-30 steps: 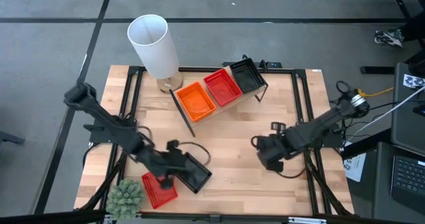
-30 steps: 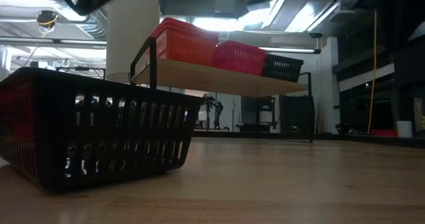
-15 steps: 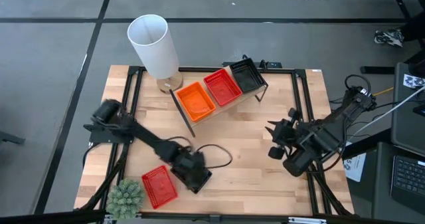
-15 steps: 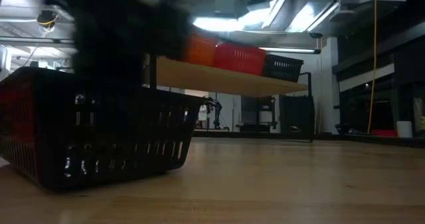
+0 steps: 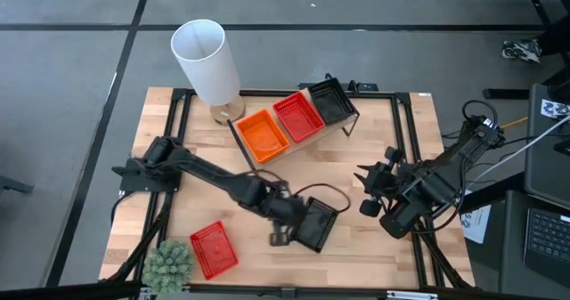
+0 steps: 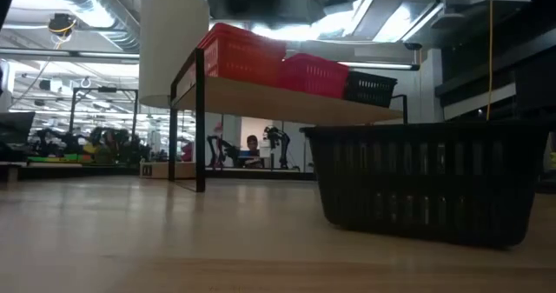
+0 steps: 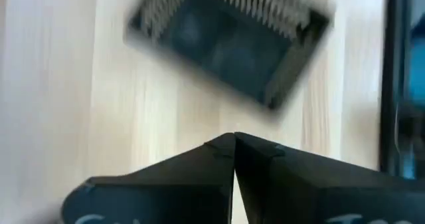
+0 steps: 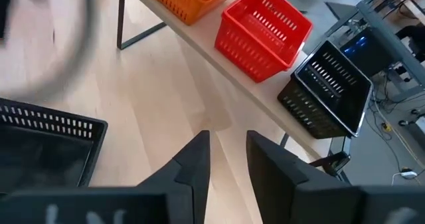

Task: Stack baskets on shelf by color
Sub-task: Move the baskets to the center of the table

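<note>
A black basket (image 5: 316, 222) (image 6: 426, 182) rests flat on its base on the tabletop, near the middle of the table's near part; it is blurred in the left wrist view (image 7: 229, 41). My left gripper (image 5: 287, 229) (image 7: 234, 139) is shut and points down just left of it, with bare wood between fingertips and basket. One red basket (image 5: 214, 249) lies on the table near the near left corner. The shelf (image 6: 287, 100) carries orange (image 5: 263, 133), red (image 5: 297, 117) and black (image 5: 328, 102) stacks. My right gripper (image 5: 363, 189) (image 8: 228, 156) is open, hovering right of the black basket.
A tall white cylinder (image 5: 207, 60) stands at the shelf's far left end. A green spiky plant (image 5: 169, 263) sits at the near left corner beside the red basket. Bare wood lies between the shelf and the black basket. A black cable (image 5: 312, 191) loops off my left arm.
My left gripper swept from beside the red basket toward the table's right. The black basket slid along the table with it, away from the red basket to the middle, and turned about. My right arm rose, then kept still.
</note>
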